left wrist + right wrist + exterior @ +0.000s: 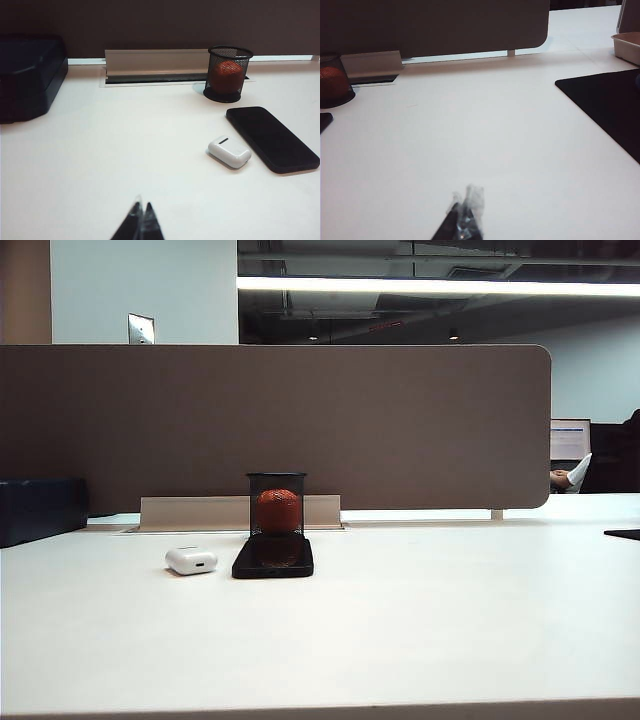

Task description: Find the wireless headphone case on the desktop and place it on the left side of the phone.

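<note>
Here we find the wireless headphone case lying flat on the white worktop, just beside the left edge of the phone, with a narrow strip of worktop between them. The left wrist view confirms this: the case sits near the phone but apart from it, its dark port end facing the camera in the exterior view. Behind the phone stands a black mesh cup with an orange ball inside.

The left tool shows only its fingertips at the frame edge, pressed together with no gap and nothing between them. The case lies well ahead of it and off to one side, clear of any contact. The right tool is likewise closed tight and empty over bare worktop; from its camera we see only a corner of the phone and part of the cup, well apart from its tips. A dark mat lies on the opposite side.
</note>
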